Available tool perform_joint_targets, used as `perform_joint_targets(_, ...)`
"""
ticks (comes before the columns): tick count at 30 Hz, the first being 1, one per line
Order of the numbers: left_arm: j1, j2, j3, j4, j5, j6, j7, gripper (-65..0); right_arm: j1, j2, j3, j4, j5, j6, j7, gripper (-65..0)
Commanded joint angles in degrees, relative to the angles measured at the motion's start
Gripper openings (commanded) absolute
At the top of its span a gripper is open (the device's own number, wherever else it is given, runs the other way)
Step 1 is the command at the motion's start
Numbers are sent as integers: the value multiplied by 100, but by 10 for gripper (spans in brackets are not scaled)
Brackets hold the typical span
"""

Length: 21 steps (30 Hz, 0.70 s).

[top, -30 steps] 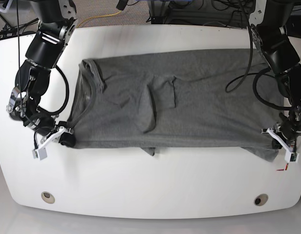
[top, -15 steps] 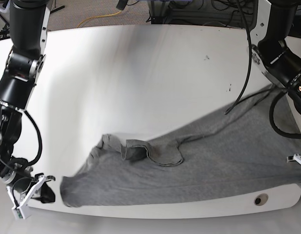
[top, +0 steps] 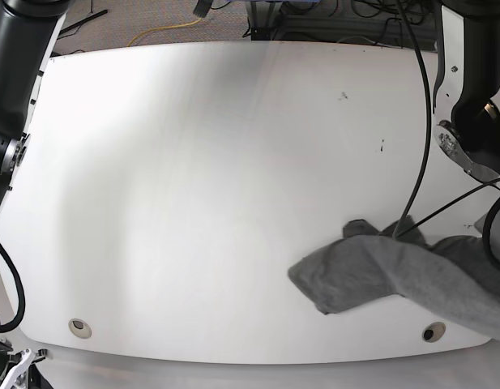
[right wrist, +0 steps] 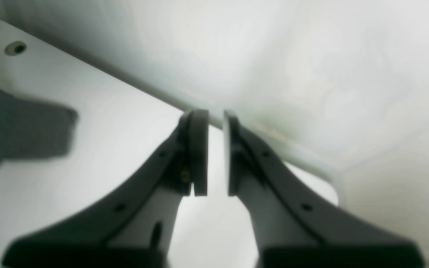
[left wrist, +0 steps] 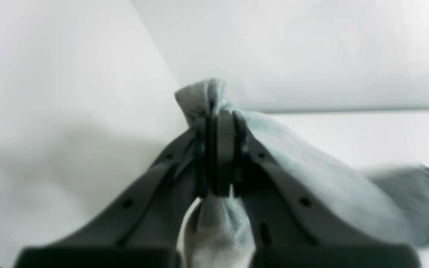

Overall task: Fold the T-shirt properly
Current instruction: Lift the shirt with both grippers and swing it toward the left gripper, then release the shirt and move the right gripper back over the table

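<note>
Covering most of the base view, the white surface (top: 193, 178) carries the grey T-shirt (top: 379, 275), bunched at its front right corner and trailing off the right edge. The left fingers (left wrist: 220, 149) pinch a fold of that cloth, while the right fingers (right wrist: 199, 149), slightly parted, hold nothing beyond the surface's front left corner.

T-shirt (top: 395, 275): formerly spread flat across the table (top: 193, 162), now dragged into a bunched heap at the lower right of the base frame, pinched in the left gripper (left wrist: 220, 123), while the right gripper (right wrist: 215, 123), formerly at its corner, sits empty past the lower-left edge.
</note>
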<state>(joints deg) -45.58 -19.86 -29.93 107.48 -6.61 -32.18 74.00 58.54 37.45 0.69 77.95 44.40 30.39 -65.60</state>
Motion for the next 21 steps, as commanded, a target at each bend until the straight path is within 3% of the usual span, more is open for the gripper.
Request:
perform_joint_targets(1,26,-146,9,69,-47,-4,-107,-650,-153,48,190,42,92,-11,103,-591)
perform_joint_targets(7,484,-340,-387,175,-38,-355,-81,-650,-1243,-365,1017,42,30,7,138,-591)
perform_joint_targets(13,1002,-753,-572,342,-29,-522,148,-650,-1991,-822,1070,42,-14,-28,516,-588)
perform_joint_targets(16,1363,-788,-950,395,-38,-540,200,-650,-2246,-1086,1061,-55,-93,-37,604,-587)
perform_joint_targets(19,1749,-832,-1310,403,-20,-782,200,-650,-2342,-1429,1070,-213,-295,-37,639,-585)
perform_joint_targets(21,2110,-955,-1556,403,-11,-782,200,-650,-2351,-1684,1043,-380,-524,-37,639,-547)
